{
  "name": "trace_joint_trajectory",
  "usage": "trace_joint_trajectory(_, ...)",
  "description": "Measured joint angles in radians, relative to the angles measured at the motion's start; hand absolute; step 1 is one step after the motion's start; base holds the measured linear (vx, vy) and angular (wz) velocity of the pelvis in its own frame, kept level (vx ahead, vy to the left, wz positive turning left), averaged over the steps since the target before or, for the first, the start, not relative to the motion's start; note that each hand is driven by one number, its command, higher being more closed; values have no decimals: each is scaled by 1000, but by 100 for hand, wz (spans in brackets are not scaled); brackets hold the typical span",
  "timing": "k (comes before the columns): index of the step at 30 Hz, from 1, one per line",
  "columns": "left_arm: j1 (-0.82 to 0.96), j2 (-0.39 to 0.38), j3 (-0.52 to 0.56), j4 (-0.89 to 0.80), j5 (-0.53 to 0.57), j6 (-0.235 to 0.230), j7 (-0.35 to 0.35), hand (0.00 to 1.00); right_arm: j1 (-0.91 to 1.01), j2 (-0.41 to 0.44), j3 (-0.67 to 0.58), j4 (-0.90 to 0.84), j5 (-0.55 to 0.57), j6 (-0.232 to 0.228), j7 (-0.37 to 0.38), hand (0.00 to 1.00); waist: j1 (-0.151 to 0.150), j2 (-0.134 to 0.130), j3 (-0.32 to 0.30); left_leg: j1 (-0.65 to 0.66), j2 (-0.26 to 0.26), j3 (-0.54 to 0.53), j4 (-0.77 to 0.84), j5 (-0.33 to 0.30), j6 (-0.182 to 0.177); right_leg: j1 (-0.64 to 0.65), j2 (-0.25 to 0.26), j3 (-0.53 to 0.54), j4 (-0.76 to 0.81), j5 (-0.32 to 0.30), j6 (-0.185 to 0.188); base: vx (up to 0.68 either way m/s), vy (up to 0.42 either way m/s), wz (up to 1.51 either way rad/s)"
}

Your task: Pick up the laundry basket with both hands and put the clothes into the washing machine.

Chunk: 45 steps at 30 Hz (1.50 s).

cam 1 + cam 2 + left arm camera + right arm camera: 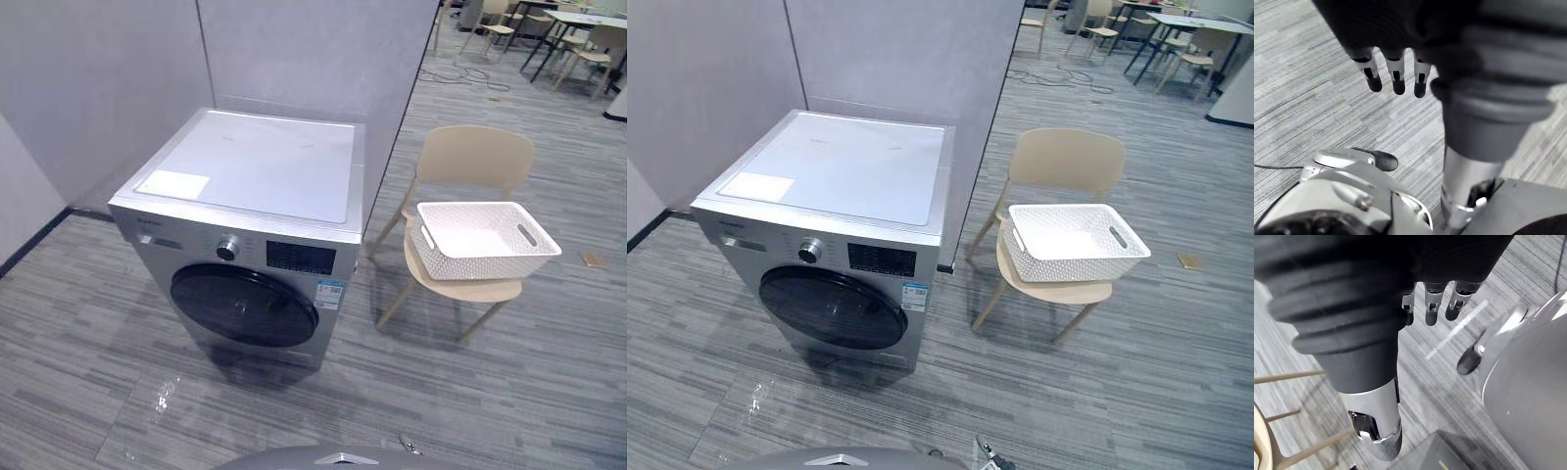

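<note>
The left hand (1397,73) hangs over the grey plank floor (1308,88). Its fingers (1374,78) are straight and loosely spread, and the thumb (1382,160) stands apart from them; nothing is in its grasp. The right hand (1432,308) hangs the same way, with slack, empty fingers and the thumb (1468,361) off to one side. A beige chair (475,157) stands close on this hand's outer side.

The white perforated laundry basket (480,262) rests on that chair's seat, well ahead of both hands and touched by neither. It is nearer the right hand than the left. The silver front-loading washing machine (255,176) stands forward of the left hand, just beside the chair. Its dark round door (243,305) is closed.
</note>
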State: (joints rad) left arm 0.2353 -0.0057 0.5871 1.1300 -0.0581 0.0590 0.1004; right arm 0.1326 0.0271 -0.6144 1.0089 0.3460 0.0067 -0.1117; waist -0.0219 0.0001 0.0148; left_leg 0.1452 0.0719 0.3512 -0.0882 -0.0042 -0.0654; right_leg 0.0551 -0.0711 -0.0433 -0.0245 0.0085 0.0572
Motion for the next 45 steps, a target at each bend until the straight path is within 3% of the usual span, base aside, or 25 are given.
trace_joint_trajectory(4, -2, -5, -17, -12, -29, -3, 1, 0, -1, -6, 5, 27, -2, 3, 0, 0, 9, -2, -2, 2, -9, -19, 0, -3, 5, 5, -11, -12, 13, -18, 9, -46, 7, 10)
trace_joint_trajectory(8, -25, 12, -122, -35, -62, -15, 3, 0, 0, -10, 21, 28, -34, 13, -1, 0, 15, -5, -3, -5, -27, -55, 0, -4, 15, 0, -35, -46, 52, -46, 13, 6, 38, 28)
trace_joint_trajectory(12, -58, 28, -216, -110, -95, -42, 2, 0, 1, -4, 75, 8, -38, 12, -2, 0, 24, -38, 11, -9, -63, -111, 0, -13, 35, -33, -100, -108, 193, -132, 20, 57, 61, 51)
trace_joint_trajectory(13, -72, 27, -218, -136, -96, -43, 1, 0, 2, 3, 93, -10, -38, 13, -2, 0, 27, -52, 14, -17, -73, -133, 0, -20, 43, -67, -116, -118, 295, -145, 32, 80, 33, 43)
trace_joint_trajectory(14, -92, 19, -218, -136, -95, -43, 1, 0, -9, 9, 96, -26, -37, 9, -1, 0, 32, -52, 31, -19, -63, -145, 1, -20, 45, -156, -122, -102, 474, -130, 10, 72, 26, 51)
trace_joint_trajectory(15, -101, 15, -218, -135, -95, -43, 1, 0, -12, 13, 102, -46, -38, 9, 0, 0, 30, -56, 42, -18, -55, -165, 5, -20, 45, -221, -118, -64, 611, -91, -3, 91, -2, 63)
trace_joint_trajectory(17, -125, 12, -211, -139, -92, -43, 0, 0, -21, 33, 103, -54, -37, 0, 0, 0, 31, -69, 71, -14, -39, -220, 38, -24, 58, -340, -78, 54, 847, 13, 20, 138, -54, 77)
trace_joint_trajectory(18, -139, 26, -198, -137, -86, -44, 2, 0, -31, 47, 107, -55, -36, -3, 0, 0, 37, -92, 84, -41, -19, -265, 126, -60, 56, -384, -26, 138, 949, -39, 33, 139, -103, 73)
trace_joint_trajectory(19, -143, 28, -196, -136, -83, -41, 2, 0, -30, 45, 114, -57, -36, -3, 0, 0, 40, -93, 85, -59, -7, -286, 165, -79, 45, -398, -2, 157, 970, -65, 34, 174, -141, 102)
trace_joint_trajectory(21, -146, 24, -186, -134, -70, -42, 1, 0, -20, 39, 126, -60, -37, -5, 0, 0, 48, -91, 85, -102, 5, -369, 253, -131, 29, -419, 23, 232, 945, -123, 38, 149, -154, 118)
trace_joint_trajectory(23, -153, 18, -126, -109, -51, -42, 3, 0, -20, 37, 125, -59, -36, -3, -1, 0, 47, -79, 85, -135, 4, -475, 299, -176, 9, -380, 16, 335, 762, -142, 22, 204, -339, 136)
trace_joint_trajectory(26, -150, 16, -75, -98, -37, -43, 4, 0, -19, 33, 121, -48, -38, 1, -4, 0, 46, -77, 83, -129, 10, -576, 316, -214, -40, -274, -37, 341, 532, -105, 26, 211, -441, 122)
trace_joint_trajectory(27, -143, 17, -65, -99, -35, -43, 4, 0, -18, 32, 121, -47, -39, 2, -4, 0, 44, -74, 77, -125, 20, -600, 316, -227, -61, -243, -54, 303, 493, -142, 97, 174, -449, 65)
trace_joint_trajectory(28, -140, 8, -46, -98, -35, -42, 4, 0, -19, 31, 123, -46, -42, 5, -4, 0, 46, -70, 58, -126, 48, -601, 309, -237, -79, -224, -53, 246, 459, -216, 120, 252, -632, 44)
trace_joint_trajectory(29, -130, -15, -33, -91, -37, -39, 7, 0, -33, -7, 123, -46, -51, 10, -4, 0, 49, -22, 50, -123, 112, -592, 313, -233, -109, -233, -4, 206, 471, -235, 98, 243, -565, 22)
trace_joint_trajectory(30, -115, -42, -32, -92, -37, -39, 9, 0, -51, -33, 135, -46, -63, 10, -7, 0, 49, 17, 42, -125, 155, -550, 308, -201, -110, -236, 37, 186, 498, -253, 71, 236, -551, 14)
trace_joint_trajectory(32, -109, -52, -38, -97, -39, -40, 15, 0, -52, -39, 149, -40, -82, 20, -6, 0, 45, 30, 37, -126, 190, -541, 318, -153, -116, -225, 63, 156, 510, -269, 44, 120, -342, 32)
trace_joint_trajectory(35, -129, -52, -47, -129, -60, -40, 24, 0, -44, -31, 176, -40, -80, 27, -10, 0, 29, 13, 47, -224, 213, -483, 484, -84, -30, -160, 74, 60, 476, -271, 4, 80, -373, 77)
trace_joint_trajectory(37, -143, -50, -84, -142, -70, -40, 24, 0, -40, -24, 158, -39, -70, 28, -27, 0, 32, 6, 52, -277, 243, -313, 609, -72, -12, -130, 63, 11, 457, -267, -15, -3, -187, 58)
trace_joint_trajectory(38, -146, -42, -103, -141, -70, -39, 25, 0, -34, -23, 145, -39, -63, 28, -34, 0, 23, 6, 52, -285, 257, -158, 666, -100, 5, -112, 49, -19, 445, -267, -17, -13, -55, 74)
trace_joint_trajectory(39, -147, -39, -120, -141, -70, -39, 25, 0, -27, -19, 121, -41, -54, 26, -42, 0, 12, 6, 51, -272, 258, -21, 653, -122, 8, -98, 30, -54, 428, -264, -18, -17, -23, 88)
trace_joint_trajectory(41, -148, -34, -151, -137, -67, -39, 24, 0, -19, -19, 51, -40, -31, 23, -49, 0, 0, 4, 52, -235, 221, 100, 506, -130, -3, -95, -7, -115, 418, -262, -7, -25, 60, 106)
trace_joint_trajectory(42, -150, -28, -159, -136, -65, -38, 24, 0, -21, -15, 39, -39, -28, 23, -50, 0, 0, 1, 54, -226, 200, 105, 464, -107, -12, -93, -23, -124, 417, -262, -1, -53, 106, 82)
trace_joint_trajectory(43, -143, -15, -155, -126, -67, -38, 24, 0, -23, -8, 20, -39, -28, 22, -49, 0, 6, -22, 66, -199, 155, 113, 383, -67, -3, -93, -49, -128, 393, -244, 10, -64, 92, 30)
trace_joint_trajectory(45, -139, -3, -136, -126, -59, -33, 27, 0, -17, 1, 9, -39, -21, 19, -49, 0, 15, -25, 65, -170, 108, 113, 274, -14, 4, -84, -63, -131, 342, -216, 14, -61, 83, 16)
